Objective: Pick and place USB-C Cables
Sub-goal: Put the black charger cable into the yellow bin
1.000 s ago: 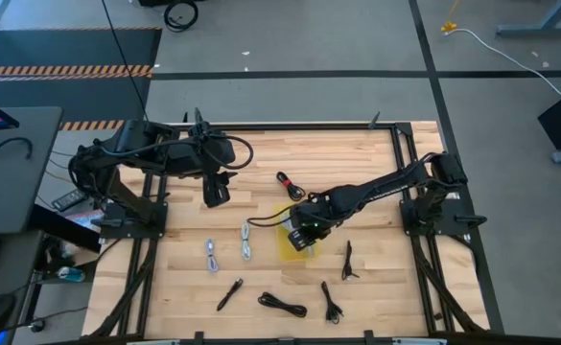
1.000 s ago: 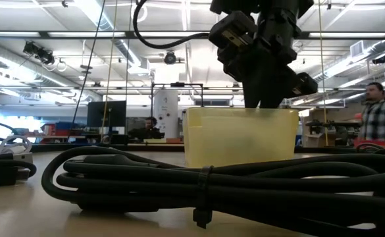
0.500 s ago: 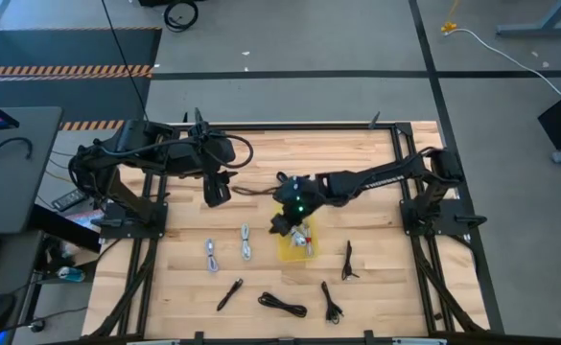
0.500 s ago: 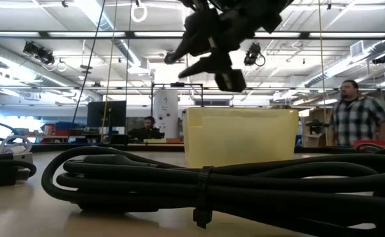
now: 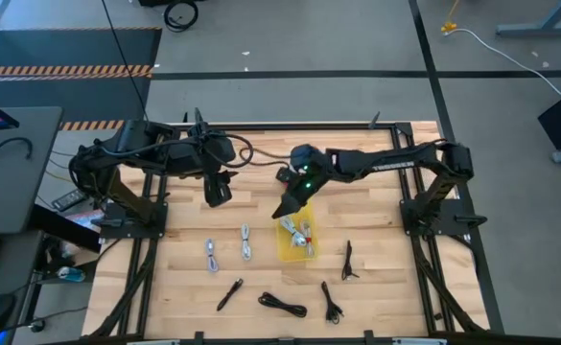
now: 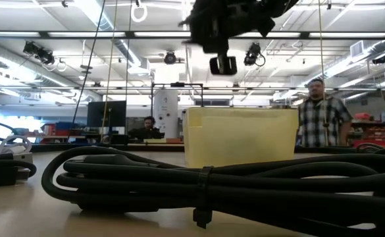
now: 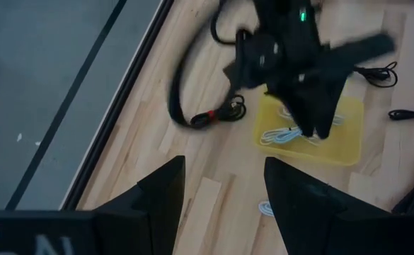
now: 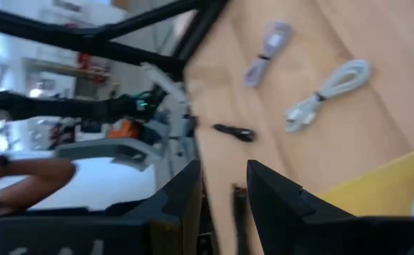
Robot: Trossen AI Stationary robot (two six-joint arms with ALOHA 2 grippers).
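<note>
The yellow bin (image 5: 296,241) sits mid-table with light grey cables (image 5: 300,233) lying in it. My right gripper (image 5: 283,208) hangs open above the bin's far left corner, tipped downward and holding nothing. A black cable with a red tie (image 7: 214,117) lies on the wood just beyond it. Two light grey bundles (image 5: 210,254) (image 5: 245,242) lie left of the bin. Several black bundles (image 5: 282,305) lie near the table's near edge. My left gripper (image 5: 215,190) waits open over the far left part of the table.
A thick black cable bundle (image 6: 212,184) lies close to the low camera, in front of the bin (image 6: 241,135). Black frame rails edge the table (image 5: 261,127). Bare wood shows between the left arm and the light bundles. A person (image 6: 320,118) stands in the room behind.
My right gripper has risen out of the yellow bin and swung toward the table's far edge, tipping as it went. It now hangs above the bin's far left corner. Light cables show in the bin where the gripper stood.
</note>
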